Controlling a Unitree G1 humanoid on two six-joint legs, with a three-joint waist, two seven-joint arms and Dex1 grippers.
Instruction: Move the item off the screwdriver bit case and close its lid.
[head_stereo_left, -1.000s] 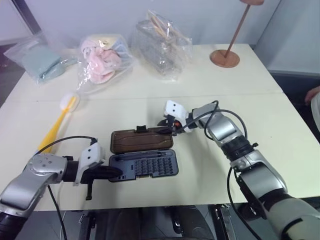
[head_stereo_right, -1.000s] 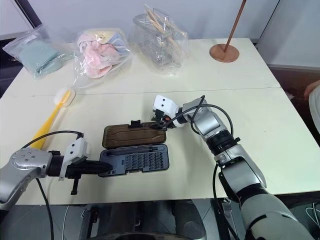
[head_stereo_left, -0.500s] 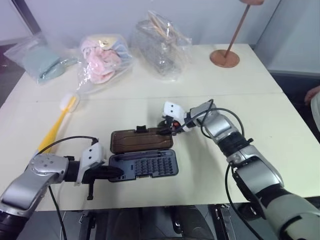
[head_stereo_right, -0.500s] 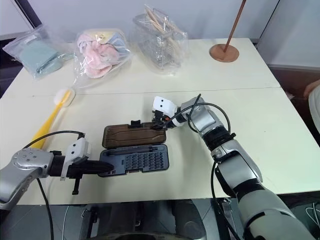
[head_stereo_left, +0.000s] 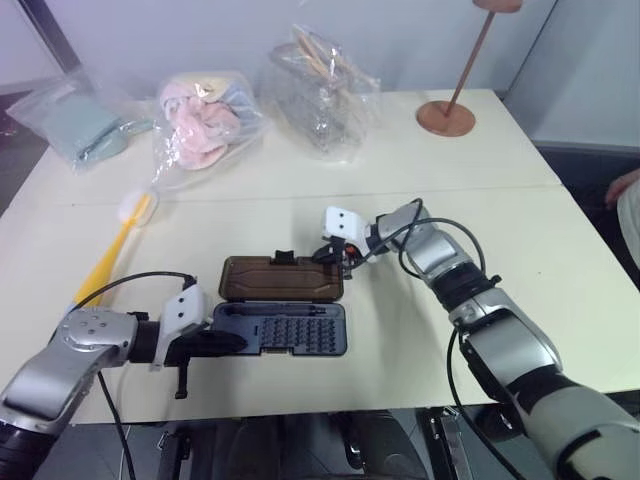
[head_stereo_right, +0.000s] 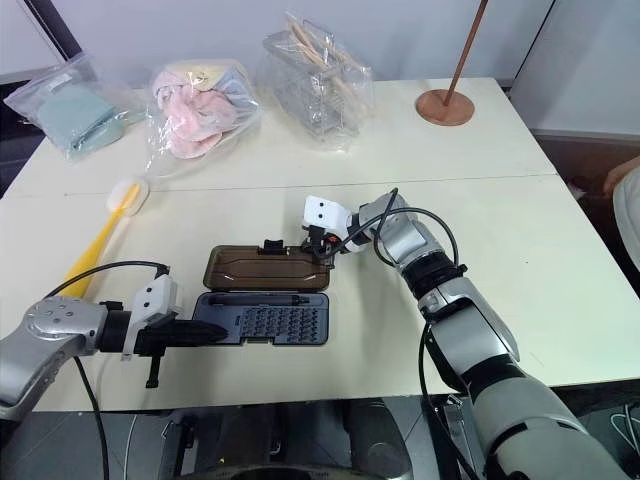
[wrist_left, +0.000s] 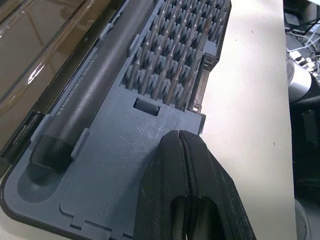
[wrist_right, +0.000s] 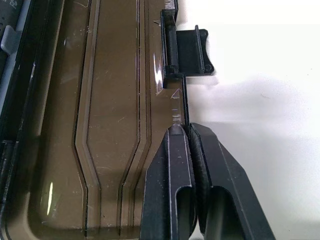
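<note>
The yellow-handled brush (head_stereo_left: 112, 255) lies on the table to the left, apart from the screwdriver bit case (head_stereo_left: 290, 330). The case lies open, its grey-blue tray holding rows of bits and a dark driver handle (wrist_left: 95, 85). The smoky-brown lid (head_stereo_left: 282, 280) is hinged along the tray's far side, with a black latch tab (wrist_right: 192, 50) on its outer edge. My right gripper (wrist_right: 188, 129) is shut on the lid's outer edge beside the tab. At the tray's left end my left gripper (wrist_left: 179, 136) is shut, its tips resting on the tray floor.
Three plastic bags stand at the back: a teal one (head_stereo_left: 75, 125), a pink one (head_stereo_left: 205, 120) and a clear one (head_stereo_left: 320, 90). A copper lamp base (head_stereo_left: 445, 117) sits at the back right. A person's hand (head_stereo_left: 625, 190) shows at the right edge.
My right gripper has shut on the lid's outer edge. The lid still lies open, and the tray now lies straighter. The left gripper has stayed put.
</note>
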